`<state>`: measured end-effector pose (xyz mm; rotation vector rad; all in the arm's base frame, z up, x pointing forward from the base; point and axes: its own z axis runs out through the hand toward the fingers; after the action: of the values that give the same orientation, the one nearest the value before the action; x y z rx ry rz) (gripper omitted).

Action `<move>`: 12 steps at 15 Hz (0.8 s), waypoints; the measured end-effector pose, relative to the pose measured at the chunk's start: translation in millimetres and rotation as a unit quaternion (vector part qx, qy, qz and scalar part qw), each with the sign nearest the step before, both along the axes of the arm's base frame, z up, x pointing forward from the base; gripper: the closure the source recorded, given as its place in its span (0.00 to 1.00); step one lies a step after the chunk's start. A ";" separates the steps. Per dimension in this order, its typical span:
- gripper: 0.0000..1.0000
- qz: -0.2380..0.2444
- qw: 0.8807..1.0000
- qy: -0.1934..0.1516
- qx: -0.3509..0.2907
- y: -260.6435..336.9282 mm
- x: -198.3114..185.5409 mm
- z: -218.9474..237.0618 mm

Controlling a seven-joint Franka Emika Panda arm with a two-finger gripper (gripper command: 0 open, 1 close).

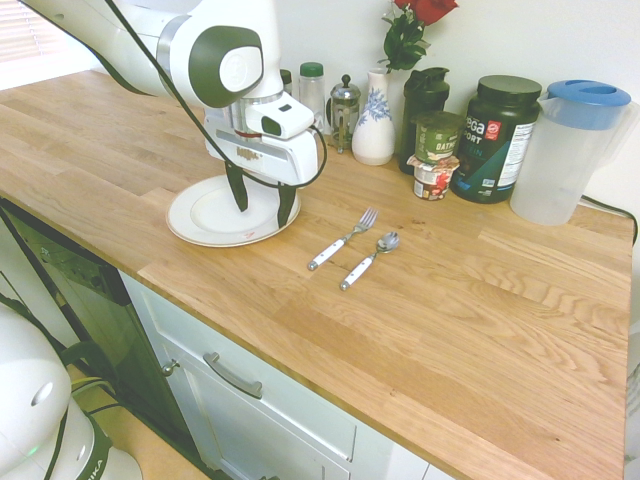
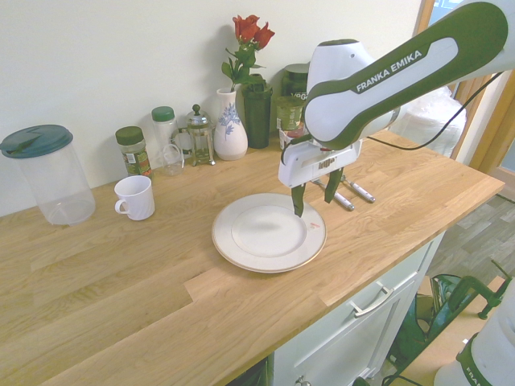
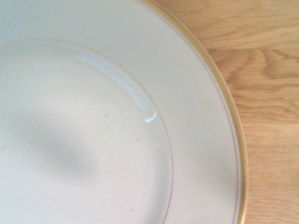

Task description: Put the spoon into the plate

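End effector (image 1: 262, 207) hangs released and empty over the plate (image 1: 200, 228). Spoon (image 1: 367, 259) lies on the desk off to its side, beside the fork (image 1: 342, 240): best grip the white handle, clear of the fork.

The gripper (image 1: 262, 205) hung over the plate (image 1: 195, 222), above its rim on the side toward the cutlery, and held nothing. The plate lay on the tabletop (image 1: 480, 320). Beyond the gripper, apart from the plate, the spoon (image 1: 368, 258) lay on the tabletop just beside the fork (image 1: 342, 240).
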<state>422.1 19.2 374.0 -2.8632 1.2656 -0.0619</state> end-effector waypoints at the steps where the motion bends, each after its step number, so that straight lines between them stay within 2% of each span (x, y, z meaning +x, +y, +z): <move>1: 0.00 0.000 1.000 0.000 0.000 0.0 0.0 -0.3; 3: 0.00 -0.015 1.000 -0.004 -0.002 -19.5 6.8 11.3; 6: 0.00 -0.022 1.000 -0.004 -0.012 -96.0 14.7 32.6; 8: 0.00 -0.021 1.000 0.005 -0.018 -132.2 16.5 23.9; 12: 0.00 -0.031 0.999 0.020 -0.019 -165.4 15.5 -1.8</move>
<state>437.6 -146.3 372.1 -2.8713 1.3750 -0.0290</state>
